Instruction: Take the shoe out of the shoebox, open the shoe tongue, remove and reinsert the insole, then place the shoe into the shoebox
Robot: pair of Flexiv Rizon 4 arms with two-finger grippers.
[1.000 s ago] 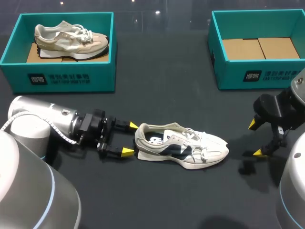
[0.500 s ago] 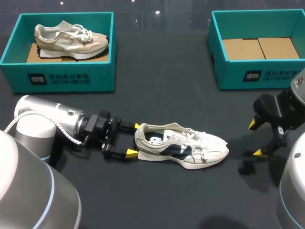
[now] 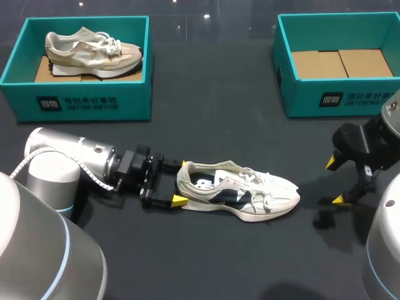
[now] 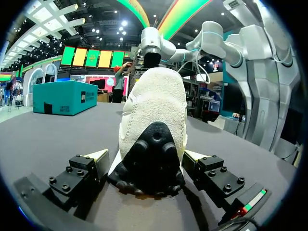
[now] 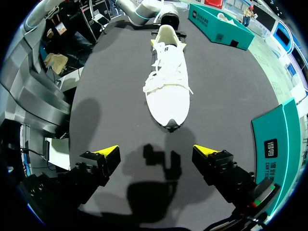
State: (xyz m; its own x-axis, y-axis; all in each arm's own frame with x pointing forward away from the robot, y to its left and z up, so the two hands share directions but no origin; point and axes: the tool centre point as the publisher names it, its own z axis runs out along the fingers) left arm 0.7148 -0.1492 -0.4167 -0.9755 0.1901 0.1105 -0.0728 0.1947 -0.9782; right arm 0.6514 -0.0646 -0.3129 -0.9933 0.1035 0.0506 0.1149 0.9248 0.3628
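The left gripper [image 3: 179,183] lies low at the heel of the white shoe [image 3: 237,190], its fingers spread wide with the heel between them. In the left wrist view one yellow tip sits on each side of the heel, with a thin gap at each. It is not clamped and holds nothing. The shoe rests on its sole on the dark table [image 3: 206,100], outside both boxes, toe pointing away from the left gripper.

Beyond the toe, well apart from the shoe, the right gripper [image 3: 335,181] hangs above the table with its fingers wide apart and empty. Bare tabletop lies between it and the toe.

Behind the shoe's heel end, across an open strip of table, stands a teal shoebox [image 3: 81,94] holding a beige shoe [image 3: 94,51]. Behind the toe end, equally far back, stands a second teal shoebox [image 3: 337,97] showing only its cardboard floor.
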